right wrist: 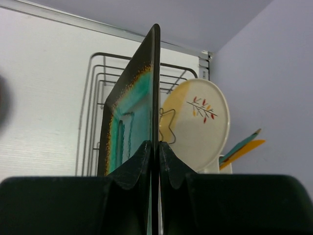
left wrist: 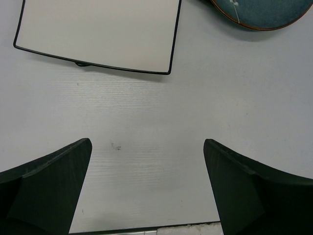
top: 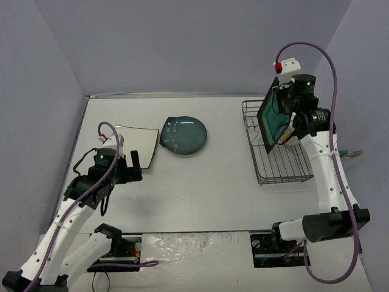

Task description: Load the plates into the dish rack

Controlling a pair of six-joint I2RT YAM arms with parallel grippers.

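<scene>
You are holding the black square plate [top: 275,118] on edge, your right claw [right wrist: 154,147] pinching its rim, above the dish rack [top: 281,171] and beside the cream plate [right wrist: 200,122] standing in it. Next comes lining it up with a free slot and lowering it between the prongs. Your left claw [left wrist: 146,142] is hanging wide open over the counter [left wrist: 146,107], well left of the rack, by the white square plate [left wrist: 98,34] and the teal-blue plate [left wrist: 259,12].

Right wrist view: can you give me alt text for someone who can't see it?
The right claw pinches the lower edge of a black square plate with a teal centre, held upright and edge-on to the camera. Beyond it are the black wire dish rack and a round cream-and-yellow plate with a branch motif, standing upright.
</scene>
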